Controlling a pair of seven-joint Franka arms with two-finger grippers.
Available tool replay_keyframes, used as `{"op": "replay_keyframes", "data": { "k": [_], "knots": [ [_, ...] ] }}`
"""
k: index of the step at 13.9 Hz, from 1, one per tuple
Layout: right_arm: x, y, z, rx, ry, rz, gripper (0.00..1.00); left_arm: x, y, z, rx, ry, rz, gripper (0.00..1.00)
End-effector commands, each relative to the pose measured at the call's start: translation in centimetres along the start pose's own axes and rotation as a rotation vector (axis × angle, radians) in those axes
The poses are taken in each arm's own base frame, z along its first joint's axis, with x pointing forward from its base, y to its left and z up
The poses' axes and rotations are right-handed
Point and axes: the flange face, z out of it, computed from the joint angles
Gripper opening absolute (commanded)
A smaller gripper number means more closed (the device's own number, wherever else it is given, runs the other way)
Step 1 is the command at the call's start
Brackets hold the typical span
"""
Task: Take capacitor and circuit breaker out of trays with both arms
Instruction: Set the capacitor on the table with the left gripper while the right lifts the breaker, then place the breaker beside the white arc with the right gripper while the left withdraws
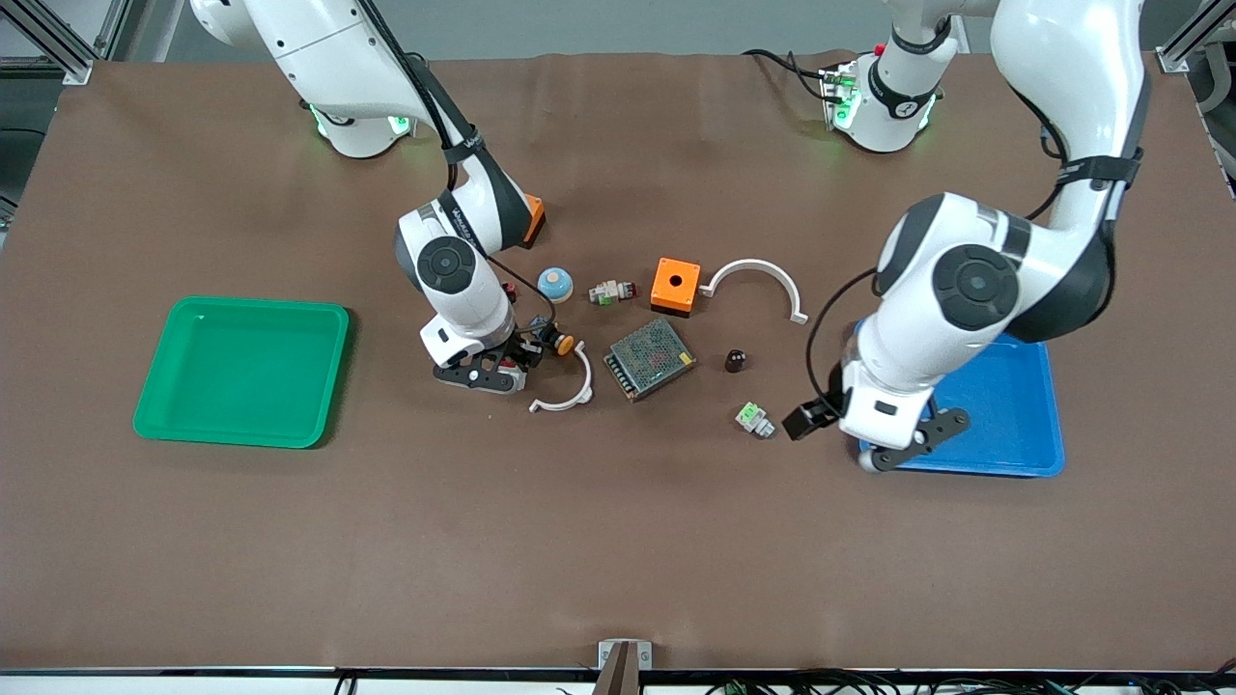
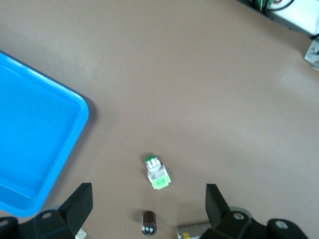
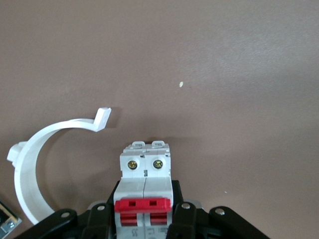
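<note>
The breaker (image 3: 144, 181), a light-grey block with red levers, sits between the jaws of my right gripper (image 3: 144, 219), which is shut on it. In the front view this gripper (image 1: 486, 372) is low over the table between the green tray and the mesh-covered box. The capacitor (image 1: 736, 361), a tiny dark cylinder, lies on the table beside the mesh-covered box; it also shows in the left wrist view (image 2: 148, 222). My left gripper (image 2: 148, 209) is open and empty. In the front view it (image 1: 884, 449) hangs over the blue tray's edge.
A green tray (image 1: 164, 386) lies at the right arm's end, a blue tray (image 1: 1014, 425) at the left arm's end. Between them are a mesh-covered box (image 1: 649, 359), a green-topped module (image 1: 754, 419), an orange box (image 1: 674, 286), two white arcs (image 1: 756, 283) (image 1: 565, 396), and an orange-capped push-button (image 1: 557, 340).
</note>
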Motion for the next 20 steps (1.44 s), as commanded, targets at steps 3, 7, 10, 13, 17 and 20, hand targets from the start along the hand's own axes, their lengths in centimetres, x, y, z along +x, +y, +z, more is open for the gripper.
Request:
{"op": "replay_keyframes", "data": {
  "k": [3,7,10,13,17,20],
  "knots": [
    [0.7,-0.5,0.3,-0.013,0.013,0.027,0.01,1.4,-2.5,-5.1,0.051,0.057,0.074,1.0],
    [1.4,-1.1,0.9,-0.019,0.022,0.009,0.15,3.3,-8.6,-13.6,0.11,0.118,0.196,1.0],
    [3.8,-0.9,-1.4,-0.032,0.008,0.028,1.0,2.2,-13.1,-18.9,0.18,0.062,0.267,1.0],
    [8.4,-0.4,-7.4,-0.071,-0.056,0.023,1.0,1.2,-16.8,-22.9,0.2,0.024,0.31,1.0],
    [14.0,7.4,-14.5,-0.077,-0.125,-0.093,1.0,-0.3,-21.4,-25.3,0.131,-0.041,0.373,1.0],
    [16.8,16.6,-18.9,-0.07,-0.187,-0.147,1.0,-2.1,-22.9,-25.9,0.118,-0.052,0.392,1.0]
  ]
}}
